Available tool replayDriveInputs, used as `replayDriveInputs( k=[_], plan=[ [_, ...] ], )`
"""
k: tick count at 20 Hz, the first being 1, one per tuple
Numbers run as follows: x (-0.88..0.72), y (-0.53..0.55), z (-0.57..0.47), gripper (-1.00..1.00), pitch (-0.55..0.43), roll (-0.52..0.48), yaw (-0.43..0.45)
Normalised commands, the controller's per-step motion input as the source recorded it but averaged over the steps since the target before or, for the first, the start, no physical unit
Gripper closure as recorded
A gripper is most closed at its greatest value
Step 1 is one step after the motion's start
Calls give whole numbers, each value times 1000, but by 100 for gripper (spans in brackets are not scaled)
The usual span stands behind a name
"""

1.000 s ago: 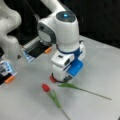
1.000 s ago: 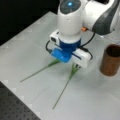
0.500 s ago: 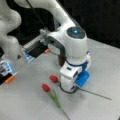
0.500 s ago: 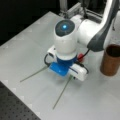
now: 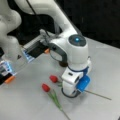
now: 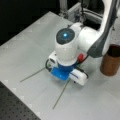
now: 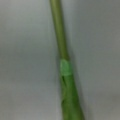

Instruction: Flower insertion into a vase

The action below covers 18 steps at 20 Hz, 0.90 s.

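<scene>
A pale grey table (image 5: 22, 100) fills the scene against a dark background, and the vase (image 6: 111, 61), a brown upright cylinder with an open round mouth, stands on it at a front view's right, clear of the arm. Left of the vase, the white arm bends down so that its hand (image 6: 65, 73) sits low over the table, right on the flowers. Two flowers lie flat there: in a front view one red bloom (image 5: 53, 78) rests just beside the hand and a second red bloom (image 5: 45, 87) lies near it, each with a thin green stem (image 5: 98, 94) running out past the hand. In the wrist view a green stem (image 7: 60, 42) runs up the frame very close to the camera. Whether the hand is wide or closed on a stem I cannot tell, since the arm's body hides the fingers.
</scene>
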Motion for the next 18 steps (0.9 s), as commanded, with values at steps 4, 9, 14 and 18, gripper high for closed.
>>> replayDriveInputs(
  k=[4,9,14,18],
  plan=[
    [164,13,-99,-100,-14,4,23],
    [168,14,-48,100,-17,-30,23],
    [185,2,-151,100,-15,-43,13],
    [205,26,-241,100,-22,-33,25]
  ],
)
